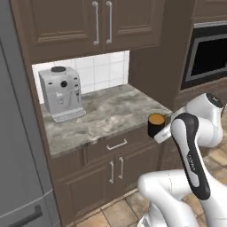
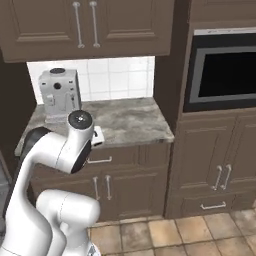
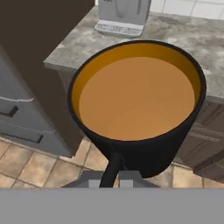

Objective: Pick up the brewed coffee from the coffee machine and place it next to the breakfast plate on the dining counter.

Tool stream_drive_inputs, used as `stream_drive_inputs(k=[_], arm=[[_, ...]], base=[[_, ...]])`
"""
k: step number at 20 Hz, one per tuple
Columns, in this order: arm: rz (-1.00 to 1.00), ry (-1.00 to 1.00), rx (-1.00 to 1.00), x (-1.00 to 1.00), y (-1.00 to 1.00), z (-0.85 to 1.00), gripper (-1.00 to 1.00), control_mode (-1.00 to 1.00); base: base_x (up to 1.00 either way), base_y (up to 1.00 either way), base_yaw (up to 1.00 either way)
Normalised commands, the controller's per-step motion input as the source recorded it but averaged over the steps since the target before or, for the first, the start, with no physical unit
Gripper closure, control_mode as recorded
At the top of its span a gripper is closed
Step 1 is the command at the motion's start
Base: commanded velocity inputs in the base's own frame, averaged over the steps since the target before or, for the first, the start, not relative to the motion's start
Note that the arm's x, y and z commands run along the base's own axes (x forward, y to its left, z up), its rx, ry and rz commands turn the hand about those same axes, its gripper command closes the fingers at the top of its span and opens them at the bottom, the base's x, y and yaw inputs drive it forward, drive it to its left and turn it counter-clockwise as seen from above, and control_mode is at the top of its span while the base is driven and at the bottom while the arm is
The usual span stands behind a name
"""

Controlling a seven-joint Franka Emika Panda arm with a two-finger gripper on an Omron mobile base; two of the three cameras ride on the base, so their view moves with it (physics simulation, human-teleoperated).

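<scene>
The brewed coffee (image 1: 156, 124), a black mug full of orange-brown liquid, hangs just off the front right corner of the small marble cabinet countertop (image 1: 111, 111). My gripper (image 1: 158, 131) is shut on it from the right side. In the hand view the mug (image 3: 135, 100) looms large, its handle pointing down toward my hand, with floor tiles below it and the counter edge behind it. The silver-grey coffee machine (image 1: 61, 93) (image 2: 59, 95) (image 3: 122, 15) stands at the back left of that countertop, its drip tray bare.
A grey fridge (image 1: 13, 133) rises on the left. Brown upper cabinets (image 1: 88, 22) hang over the countertop, with drawers and doors (image 1: 115, 164) below. A built-in wall oven (image 2: 225, 70) sits to the right. Tiled floor (image 2: 165, 235) lies below.
</scene>
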Motion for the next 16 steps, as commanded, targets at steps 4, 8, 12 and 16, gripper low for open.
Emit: stream_drive_inputs(k=[4, 8, 12, 16], arm=[[0.0, 0.0, 0.0, 0.0, 0.0, 0.0, 1.0, 1.0], [0.0, 0.0, 0.0, 0.0, 0.0, 0.0, 1.0, 1.0], [0.0, 0.0, 0.0, 0.0, 0.0, 0.0, 1.0, 1.0], [0.0, 0.0, 0.0, 0.0, 0.0, 0.0, 1.0, 1.0]], base=[[0.0, -0.35, -0.83], [0.0, -0.41, -0.82], [0.0, -0.43, -0.79], [0.06, -0.3, -0.77]])
